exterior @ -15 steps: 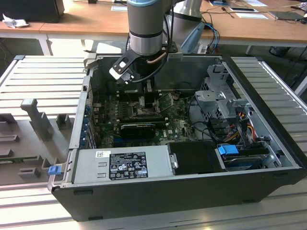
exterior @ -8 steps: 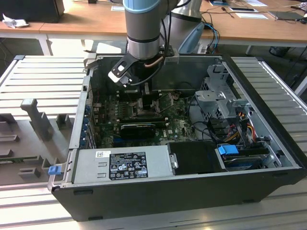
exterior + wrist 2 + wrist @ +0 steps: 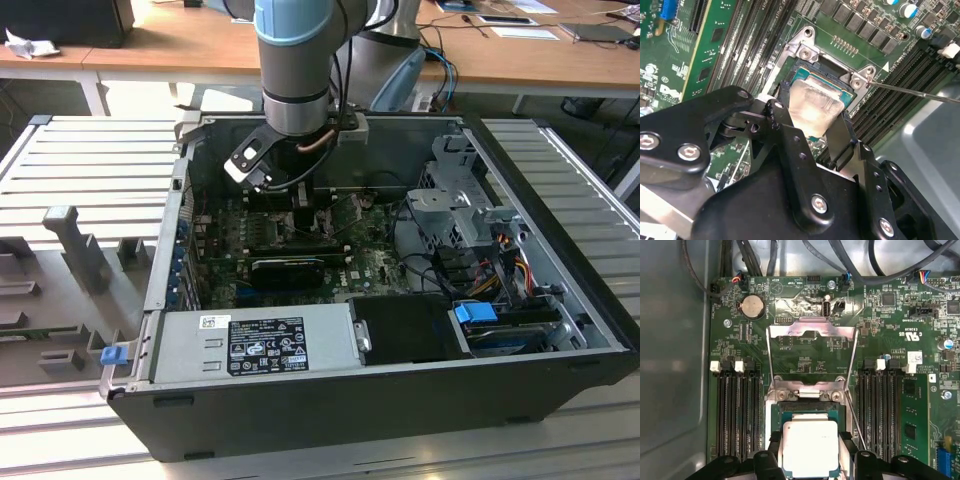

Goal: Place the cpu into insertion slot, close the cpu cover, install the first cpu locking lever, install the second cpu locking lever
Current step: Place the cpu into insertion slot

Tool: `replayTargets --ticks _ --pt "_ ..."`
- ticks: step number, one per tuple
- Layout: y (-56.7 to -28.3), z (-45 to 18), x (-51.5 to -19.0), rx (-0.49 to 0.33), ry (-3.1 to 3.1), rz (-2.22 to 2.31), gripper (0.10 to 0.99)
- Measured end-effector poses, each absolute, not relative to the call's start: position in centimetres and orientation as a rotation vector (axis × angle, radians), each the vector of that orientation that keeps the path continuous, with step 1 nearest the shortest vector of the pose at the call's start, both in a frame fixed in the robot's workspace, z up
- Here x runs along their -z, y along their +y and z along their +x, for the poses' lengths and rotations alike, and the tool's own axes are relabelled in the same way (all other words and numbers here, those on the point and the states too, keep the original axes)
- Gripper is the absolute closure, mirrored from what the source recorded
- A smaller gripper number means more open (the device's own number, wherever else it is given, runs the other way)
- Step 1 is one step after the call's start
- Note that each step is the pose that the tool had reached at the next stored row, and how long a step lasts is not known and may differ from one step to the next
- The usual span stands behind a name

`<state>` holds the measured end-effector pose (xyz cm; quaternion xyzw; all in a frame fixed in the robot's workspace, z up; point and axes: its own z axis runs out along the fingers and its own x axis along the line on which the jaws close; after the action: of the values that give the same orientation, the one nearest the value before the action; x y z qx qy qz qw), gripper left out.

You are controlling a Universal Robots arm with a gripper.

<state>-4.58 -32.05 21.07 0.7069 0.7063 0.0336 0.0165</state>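
Presently the gripper (image 3: 288, 182) is seen lowered into an open computer case (image 3: 400, 405), over the green board (image 3: 372, 262) at the bottom of it. A grey power supply box (image 3: 255, 345) is mounted along the near wall of the case in the exterior view, and a bundle of coloured wires (image 3: 500, 255) is seen toward the exterior view's right.

In both wrist views the chip (image 3: 810, 447) (image 3: 816, 107) is shown clamped between the two fingers (image 3: 776, 452) (image 3: 786, 132), which are pressed against two opposite sides of it, so the gripper (image 3: 810, 457) (image 3: 815, 127) is closed on the chip. The silvery top of the chip is turned upward. The chip is placed directly over the socket (image 3: 807, 406) (image 3: 830, 67), whose dark frame is seen around it. Whether the chip is already seated on the pins or is held just above them cannot be told.

The cover (image 3: 812, 329) is swung fully open and laid back flat over the board, hinged at the far edge of the socket, with green board seen through its window. A thin metal lever (image 3: 855, 420) (image 3: 912, 91) is raised beside the socket, unlatched. Rows of black memory slots (image 3: 739, 410) are set on either side of the socket, and a round coin battery (image 3: 752, 306) is seated beyond the open cover.
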Motion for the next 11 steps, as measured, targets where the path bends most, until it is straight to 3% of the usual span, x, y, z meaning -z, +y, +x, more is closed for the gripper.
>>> replayTargets --ticks 11 --pt "-32.03 -4.40 -20.32 -0.103 2.185 2.210 0.553"
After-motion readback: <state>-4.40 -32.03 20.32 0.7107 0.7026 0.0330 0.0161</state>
